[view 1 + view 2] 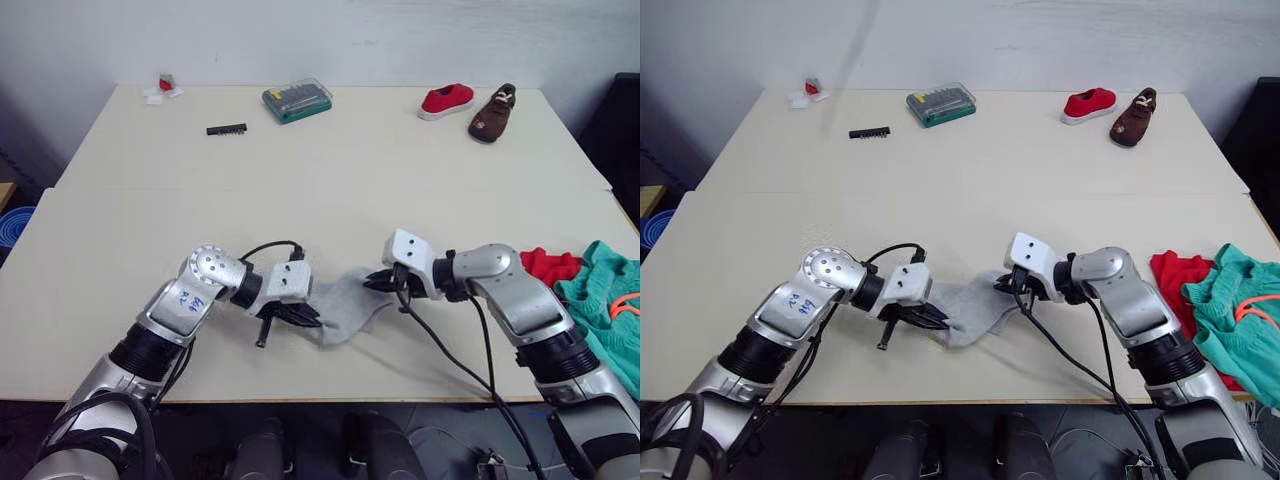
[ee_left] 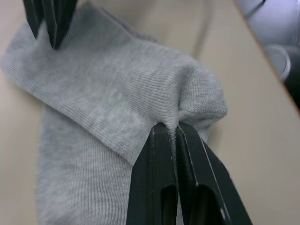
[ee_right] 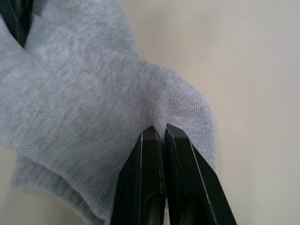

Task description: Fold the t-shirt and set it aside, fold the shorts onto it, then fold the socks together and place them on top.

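Socks [image 1: 345, 312] — grey knit, lying at the near-centre of the table [image 1: 330, 170], stretched between both grippers. Left gripper [image 1: 300, 316] has its jaws clenched on the fabric at the 8 o'clock end; right gripper [image 1: 382, 282] clenched likewise on the 2 o'clock end. In both wrist views the black fingers [image 2: 176, 154] pinch a puckered fold of knit, so each grasp looks secure. Judgement: holding opposite ends lets the two arms bring one end over the other — the folding step for the socks. T-shirt [image 1: 1175, 275] and shorts [image 1: 1230, 300] sit at the table's 4 o'clock edge, the teal shorts lying over the red shirt, likely the stack the socks are meant for.

Hard to make out: whether one sock or two layers are in the grip; the shorts are cut off by the picture edge, the shirt mostly covered. At 12 to 1 o'clock, far side: red shoe [image 1: 446, 100], brown shoe [image 1: 492, 113], green bit case [image 1: 297, 101].
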Available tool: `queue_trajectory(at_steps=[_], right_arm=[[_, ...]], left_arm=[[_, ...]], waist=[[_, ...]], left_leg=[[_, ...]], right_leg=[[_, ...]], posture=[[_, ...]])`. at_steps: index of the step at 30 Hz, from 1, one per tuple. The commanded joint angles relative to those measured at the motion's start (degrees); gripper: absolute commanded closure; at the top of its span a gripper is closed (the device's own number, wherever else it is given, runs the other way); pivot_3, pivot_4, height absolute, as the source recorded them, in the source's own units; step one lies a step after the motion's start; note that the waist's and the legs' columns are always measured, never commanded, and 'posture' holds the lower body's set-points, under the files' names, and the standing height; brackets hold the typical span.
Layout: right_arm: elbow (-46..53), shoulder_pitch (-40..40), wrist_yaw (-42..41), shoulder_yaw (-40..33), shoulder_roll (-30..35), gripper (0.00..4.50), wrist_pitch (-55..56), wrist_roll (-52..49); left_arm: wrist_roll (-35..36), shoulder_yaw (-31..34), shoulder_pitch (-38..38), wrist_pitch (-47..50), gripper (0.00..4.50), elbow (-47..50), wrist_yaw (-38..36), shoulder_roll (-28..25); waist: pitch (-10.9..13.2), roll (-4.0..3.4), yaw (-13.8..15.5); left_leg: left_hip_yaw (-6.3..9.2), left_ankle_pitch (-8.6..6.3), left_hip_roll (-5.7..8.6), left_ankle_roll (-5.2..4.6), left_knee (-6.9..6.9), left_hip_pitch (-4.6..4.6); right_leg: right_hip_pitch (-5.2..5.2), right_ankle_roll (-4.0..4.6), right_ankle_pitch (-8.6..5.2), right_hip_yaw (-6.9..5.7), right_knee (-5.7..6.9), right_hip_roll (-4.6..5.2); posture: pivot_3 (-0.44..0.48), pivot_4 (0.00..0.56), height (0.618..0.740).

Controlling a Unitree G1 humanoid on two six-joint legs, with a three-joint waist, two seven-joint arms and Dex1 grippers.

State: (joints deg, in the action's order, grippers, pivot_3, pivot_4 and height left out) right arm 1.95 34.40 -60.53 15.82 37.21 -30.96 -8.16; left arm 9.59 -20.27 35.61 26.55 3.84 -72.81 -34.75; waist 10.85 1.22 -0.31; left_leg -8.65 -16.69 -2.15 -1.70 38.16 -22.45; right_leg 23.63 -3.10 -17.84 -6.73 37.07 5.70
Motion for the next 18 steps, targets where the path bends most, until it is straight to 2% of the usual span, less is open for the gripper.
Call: queue_trajectory(at_steps=[1, 9, 18], right_arm=[[3.61, 1.54, 0.15, -3.56, 1.33, 4.46, -0.91, -1.71], [8.95, -0.15, 0.82, -5.78, 2.61, 4.46, -5.19, -4.15], [7.92, -3.99, 3.57, -2.85, 1.75, 4.46, -1.46, -1.50]], left_arm=[[4.21, 2.66, 1.41, 4.52, 4.50, 3.56, -0.65, -0.30], [3.85, 2.85, 2.43, 2.65, 4.50, 1.51, -0.82, -1.58], [3.20, 1.38, 3.04, 0.99, 4.50, -1.30, -0.17, 0.25]], waist=[[0.00, 0.00, 0.02], [0.00, 0.00, 0.04], [0.00, 0.00, 0.08]], left_leg=[[0.00, 0.00, 0.00, 0.00, 0.00, 0.01], [0.01, 0.00, 0.00, 0.00, -0.02, 0.00], [0.01, 0.00, 0.01, 0.00, -0.03, -0.02]], right_leg=[[0.00, 0.00, 0.00, 0.00, 0.00, 0.00], [0.00, 0.00, 0.00, 0.00, -0.01, -0.01], [0.00, 0.00, 0.00, -0.02, -0.05, -0.01]], posture=[[0.000, 0.150, 0.740], [0.000, 0.150, 0.740], [0.000, 0.150, 0.740]])
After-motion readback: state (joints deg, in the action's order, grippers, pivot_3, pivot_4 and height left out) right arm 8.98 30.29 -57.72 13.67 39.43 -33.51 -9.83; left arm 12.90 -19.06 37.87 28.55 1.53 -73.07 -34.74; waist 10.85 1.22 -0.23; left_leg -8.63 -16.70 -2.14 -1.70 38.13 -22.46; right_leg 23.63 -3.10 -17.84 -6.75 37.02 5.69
